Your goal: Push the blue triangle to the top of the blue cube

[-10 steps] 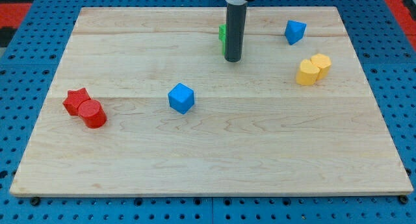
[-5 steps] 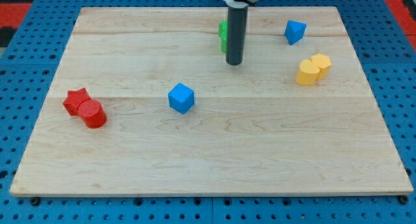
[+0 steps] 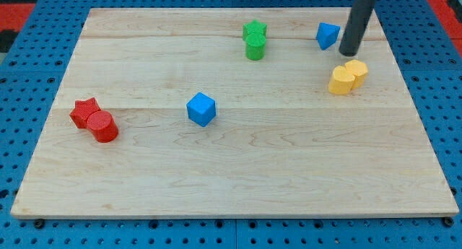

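Note:
The blue triangle lies near the view's top right of the wooden board. The blue cube sits left of the board's middle, far from the triangle. My tip is just right of and slightly below the blue triangle, a small gap apart, and just above the yellow blocks. The rod rises up out of the view's top.
Two yellow blocks sit touching each other right below my tip. Two green blocks, one a star, stand at the top middle. A red star and a red cylinder sit together at the left.
My tip has moved from beside the green blocks at the top middle to the right, ending right of the blue triangle. The green blocks are uncovered. No block has moved.

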